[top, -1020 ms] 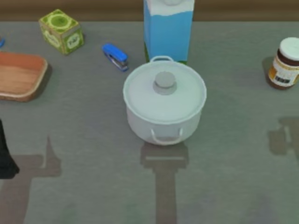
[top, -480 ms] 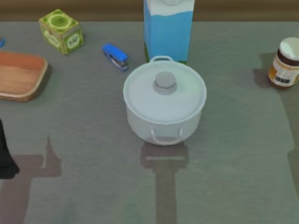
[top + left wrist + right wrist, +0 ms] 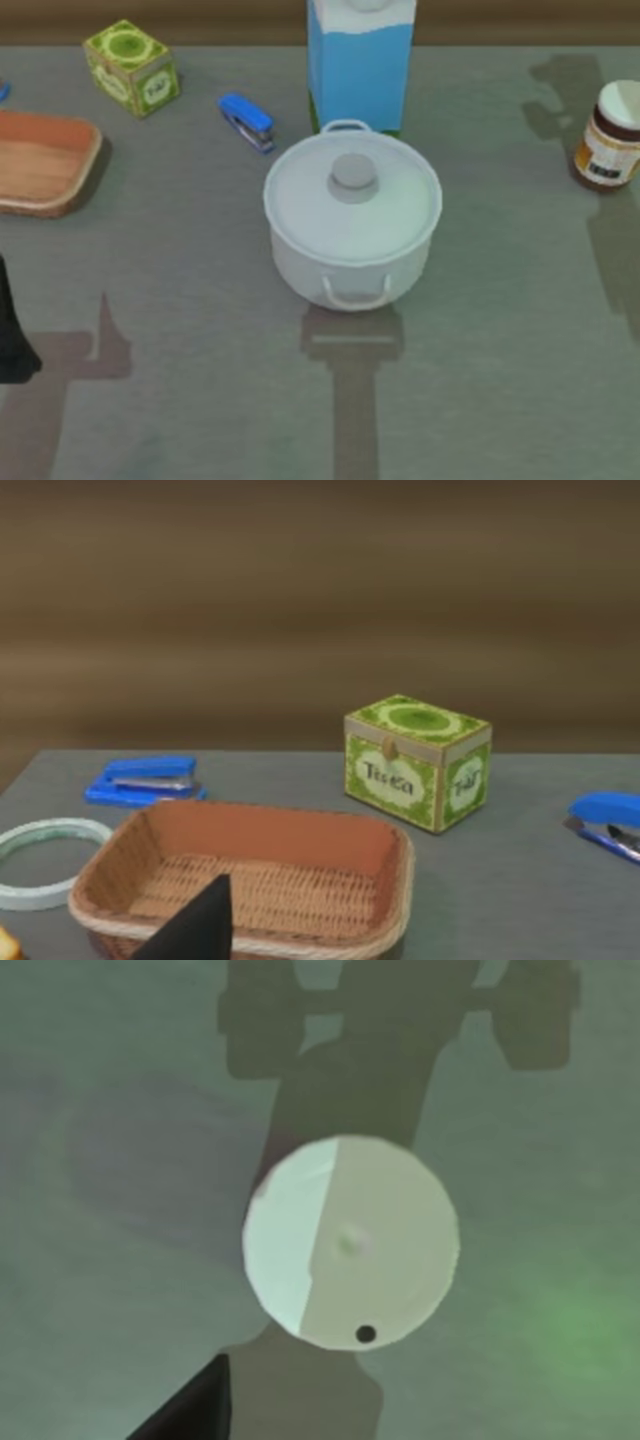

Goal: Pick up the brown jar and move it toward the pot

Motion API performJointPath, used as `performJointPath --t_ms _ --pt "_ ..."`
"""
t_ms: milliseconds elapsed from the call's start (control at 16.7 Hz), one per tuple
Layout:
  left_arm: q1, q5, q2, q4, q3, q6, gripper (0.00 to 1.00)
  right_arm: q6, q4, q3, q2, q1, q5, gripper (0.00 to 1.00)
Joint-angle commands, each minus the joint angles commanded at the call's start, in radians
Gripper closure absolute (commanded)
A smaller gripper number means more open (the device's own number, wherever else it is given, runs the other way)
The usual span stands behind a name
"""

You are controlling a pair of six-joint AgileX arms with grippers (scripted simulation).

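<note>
Nearest, at the left edge of the grey worktop (image 3: pixel 500 350), the left arm sits parked, and only a dark bit of the left pincer (image 3: pixel 195 928) shows, so I cannot tell if it is apart or together. In the middle stands the pot (image 3: pixel 352 220), big, round and white, with its knobbed lid on and a loop handle at the near and far sides. Farther back on the left lies the wicker basket (image 3: pixel 45 165), with a blue stapler (image 3: pixel 246 121) between it and the pot. Over at the right edge, well apart from the pot, is the brown jar (image 3: pixel 608 137). It stands upright, so its long way runs up and down and its white lid faces up. It is small and dark brown, with an orange and white label. The right pincer (image 3: pixel 190 1410) hangs above it looking straight down on the round lid. Only a dark corner shows, so I cannot tell if it is apart or together. Farthest back stand a green tea box (image 3: pixel 132 67) and a tall blue and white carton (image 3: pixel 360 60).
</note>
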Motion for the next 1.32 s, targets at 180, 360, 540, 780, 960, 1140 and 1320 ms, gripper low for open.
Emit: performJointPath --t_ms 180,360,540,780,960,1140,1320 --pt "0.0 0.0 0.0 0.0 0.0 0.0 0.0 -0.033 -0.116 0.21 0.227 0.009 -0.008 0.0" --pt "0.0 0.0 0.0 0.0 0.0 0.0 0.0 -0.057 -0.201 0.35 0.392 0.016 -0.014 0.0" --pt "0.0 0.0 0.0 0.0 0.0 0.0 0.0 -0.068 -0.242 0.414 0.469 0.018 -0.017 0.0" --pt "0.0 0.0 0.0 0.0 0.0 0.0 0.0 -0.068 -0.245 0.417 0.473 0.018 -0.017 0.0" --pt "0.0 0.0 0.0 0.0 0.0 0.0 0.0 -0.068 -0.244 0.419 0.48 0.013 -0.016 0.0" --pt "0.0 0.0 0.0 0.0 0.0 0.0 0.0 -0.07 -0.264 0.492 0.541 0.017 -0.016 0.0" --pt "0.0 0.0 0.0 0.0 0.0 0.0 0.0 -0.067 -0.297 0.637 0.639 0.019 -0.014 0.0"
